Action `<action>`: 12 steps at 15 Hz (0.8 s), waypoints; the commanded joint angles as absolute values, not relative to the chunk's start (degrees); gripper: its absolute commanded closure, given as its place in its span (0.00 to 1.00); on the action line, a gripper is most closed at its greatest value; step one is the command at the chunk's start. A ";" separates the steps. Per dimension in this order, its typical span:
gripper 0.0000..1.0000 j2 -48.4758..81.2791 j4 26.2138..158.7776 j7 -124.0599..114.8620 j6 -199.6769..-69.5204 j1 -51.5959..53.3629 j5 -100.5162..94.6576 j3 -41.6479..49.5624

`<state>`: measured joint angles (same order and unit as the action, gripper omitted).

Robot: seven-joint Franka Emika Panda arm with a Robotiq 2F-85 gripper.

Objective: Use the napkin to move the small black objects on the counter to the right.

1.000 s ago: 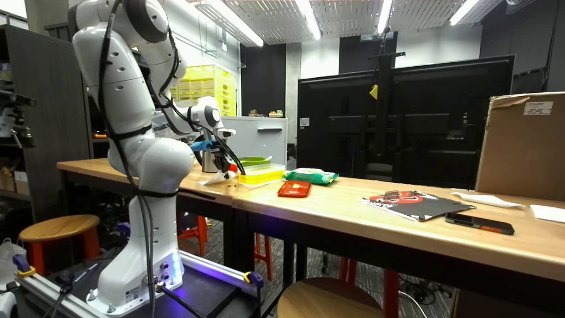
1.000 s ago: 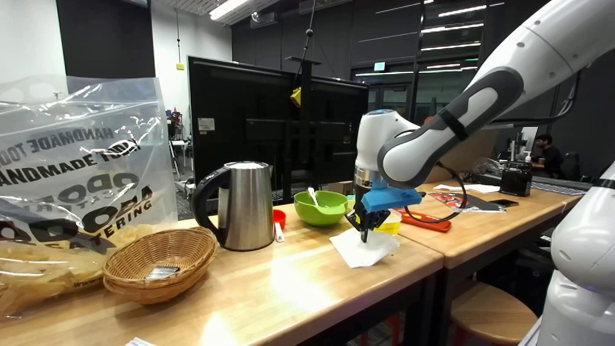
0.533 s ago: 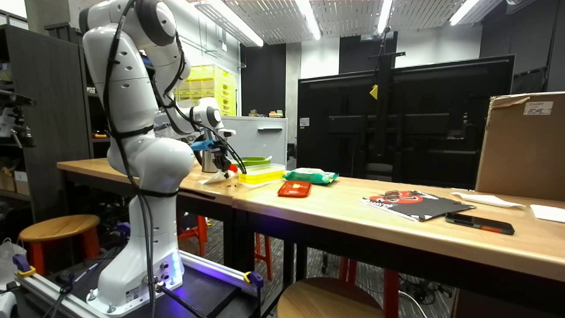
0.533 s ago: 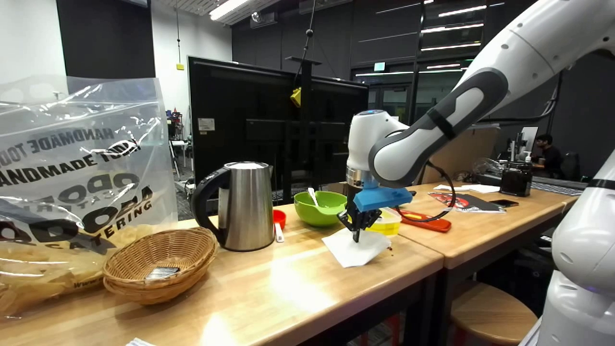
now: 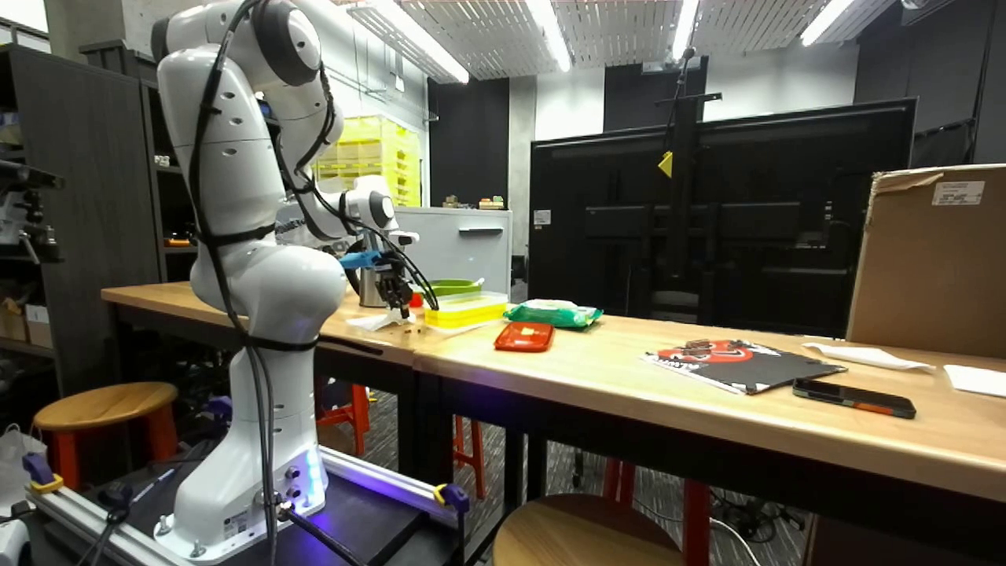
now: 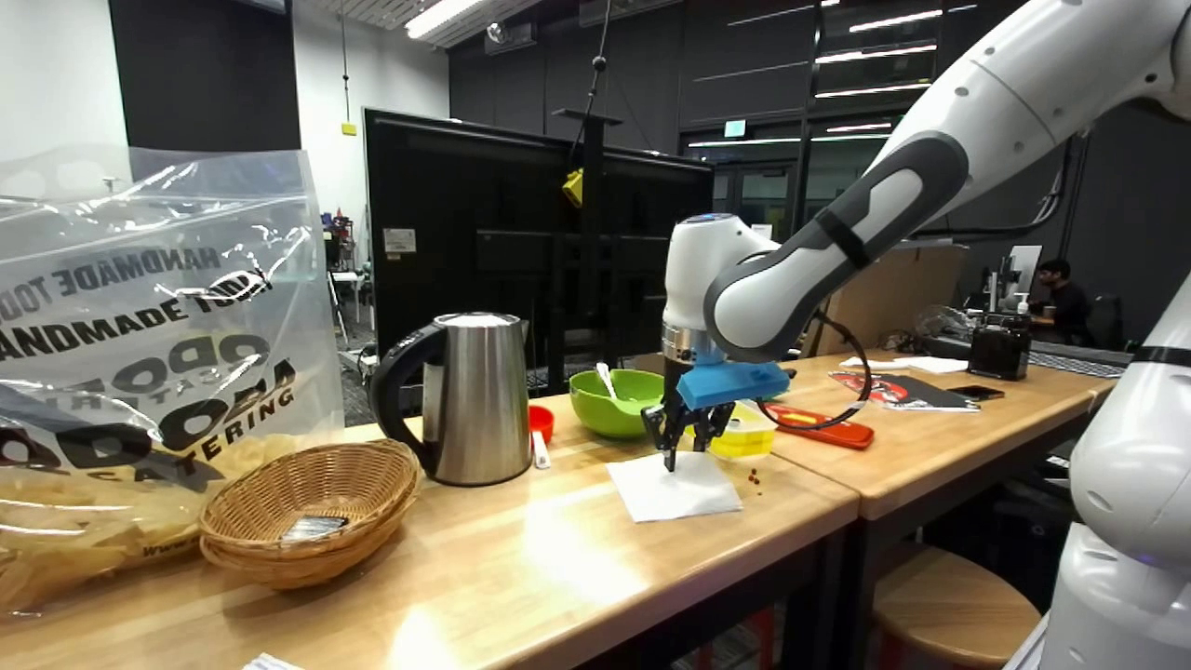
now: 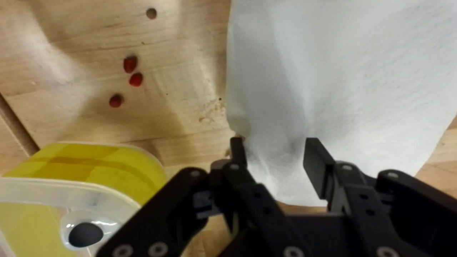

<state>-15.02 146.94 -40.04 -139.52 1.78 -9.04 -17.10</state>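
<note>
The white napkin point(image 6: 675, 495) lies nearly flat on the wooden counter point(image 6: 465, 549); it fills the right of the wrist view point(image 7: 350, 78). My gripper point(image 6: 684, 456) is over the napkin's edge nearest the yellow container. In the wrist view the gripper's fingers point(image 7: 275, 150) are apart, with creased napkin below and between them, not clamped. The small objects point(image 6: 754, 476) lie on bare wood beside the napkin. In the wrist view they are several dark red bits point(image 7: 130, 64) and a brown one point(image 7: 151, 13), left of the napkin. Small specks lie by the left fingertip.
A yellow container point(image 7: 82, 162) stands close by the gripper. A green bowl point(image 6: 614, 405), steel kettle point(image 6: 479, 400) and wicker baskets point(image 6: 312, 512) stand on the counter. A red case point(image 5: 525, 336) and green wipes pack point(image 5: 554, 313) lie past the container. A seam crosses the counter.
In an exterior view the gripper and napkin have moved left, uncovering the small objects. The gripper's fingers have spread and the napkin's raised edge has settled flat.
</note>
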 commanded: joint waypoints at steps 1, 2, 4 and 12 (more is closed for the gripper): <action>0.22 -15.32 145.28 -39.59 -137.38 2.49 -10.83 -16.54; 0.16 -15.75 144.90 -39.60 -136.58 2.59 -11.17 -16.65; 0.02 -16.61 143.85 -39.49 -134.41 2.92 -11.83 -16.75; 0.00 -18.52 135.19 -38.25 -123.80 6.04 -8.09 -16.54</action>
